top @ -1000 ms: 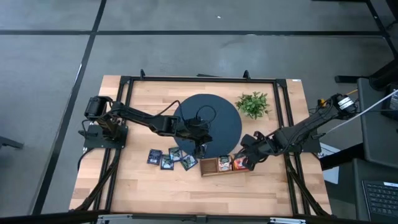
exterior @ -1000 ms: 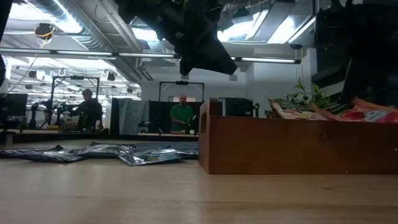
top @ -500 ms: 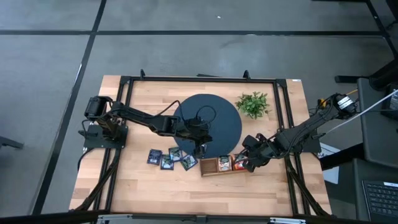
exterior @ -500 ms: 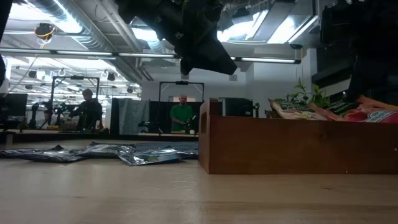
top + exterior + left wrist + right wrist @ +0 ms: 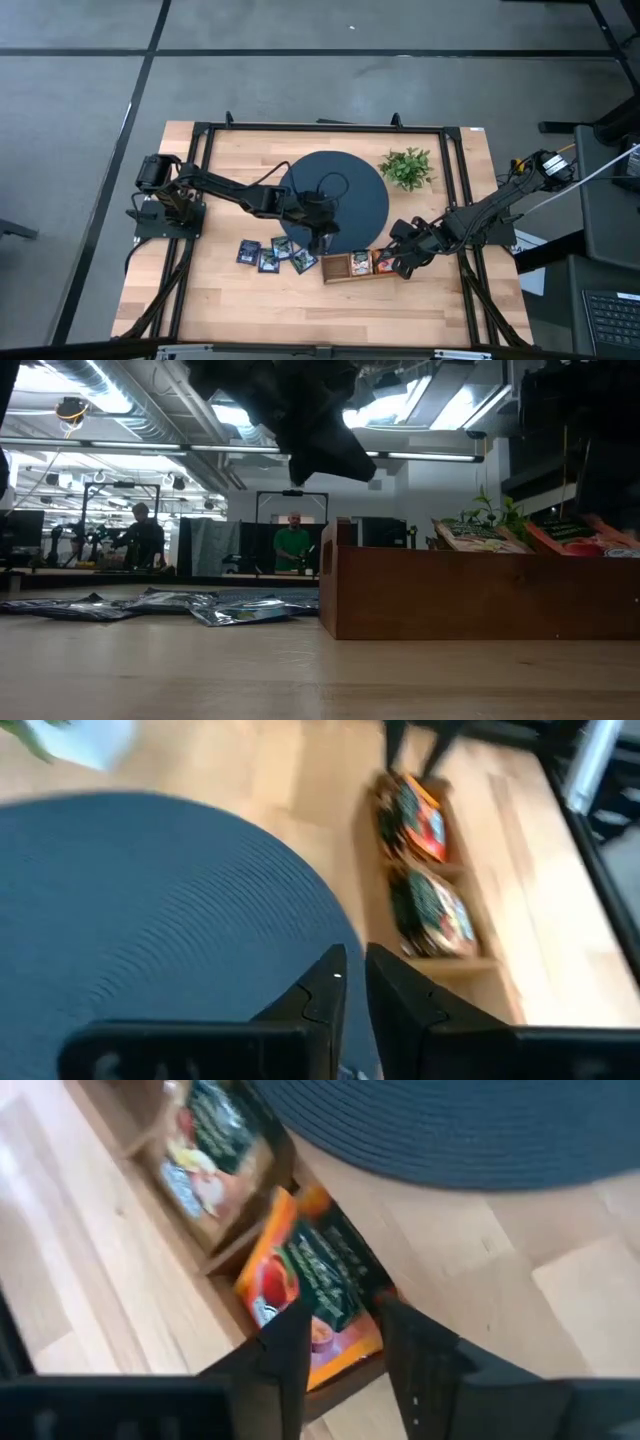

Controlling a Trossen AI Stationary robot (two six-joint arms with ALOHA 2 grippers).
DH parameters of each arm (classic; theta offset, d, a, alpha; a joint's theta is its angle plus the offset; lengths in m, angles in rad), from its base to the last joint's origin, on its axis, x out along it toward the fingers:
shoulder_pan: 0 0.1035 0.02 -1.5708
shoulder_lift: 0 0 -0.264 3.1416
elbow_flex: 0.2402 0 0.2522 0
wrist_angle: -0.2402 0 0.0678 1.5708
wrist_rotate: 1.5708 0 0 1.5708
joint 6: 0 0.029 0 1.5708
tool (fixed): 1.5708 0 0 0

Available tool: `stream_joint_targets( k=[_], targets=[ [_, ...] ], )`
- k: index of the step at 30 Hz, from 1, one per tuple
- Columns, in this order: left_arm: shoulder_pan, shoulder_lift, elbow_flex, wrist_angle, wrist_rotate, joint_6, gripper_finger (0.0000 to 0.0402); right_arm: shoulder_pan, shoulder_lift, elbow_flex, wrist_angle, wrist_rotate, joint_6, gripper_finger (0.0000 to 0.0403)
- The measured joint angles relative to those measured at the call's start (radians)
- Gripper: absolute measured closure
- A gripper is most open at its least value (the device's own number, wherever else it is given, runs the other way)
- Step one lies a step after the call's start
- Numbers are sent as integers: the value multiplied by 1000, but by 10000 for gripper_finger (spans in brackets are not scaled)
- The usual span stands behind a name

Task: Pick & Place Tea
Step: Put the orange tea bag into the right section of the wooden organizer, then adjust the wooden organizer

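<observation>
table [image 5: 300, 300]: pale wood | mat [image 5: 350, 190]: ribbed weave, matt | sachets [image 5: 235, 610]: glossy foil

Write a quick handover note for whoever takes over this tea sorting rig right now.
Right gripper: jaws open over the right end compartment of the narrow brown wooden tray, just above the orange-red tea sachet lying in it.
Left gripper: over the front edge of the round dark blue mat, jaws nearly closed, nothing visibly held.
Done: orange-red sachet in the right compartment, green-labelled sachet in the middle one.
Left: four dark navy sachets lie on the table left of the tray; the left compartment looks empty.
</observation>
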Motion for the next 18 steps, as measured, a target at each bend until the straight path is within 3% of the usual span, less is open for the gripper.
stream_joint_targets(
  k=[5,13,15,18],
  targets=[
    [-5,-26,0,-63,150,0,366,0,0,57,-6,6,-99,267],
    [-101,-21,1,-210,155,24,367,-1,0,182,-6,76,-387,274],
    [-126,-20,0,-245,111,24,370,-4,0,202,-5,105,-439,277],
    [-163,-20,1,-296,-66,19,376,-19,0,222,-5,139,-469,281]
  ],
)
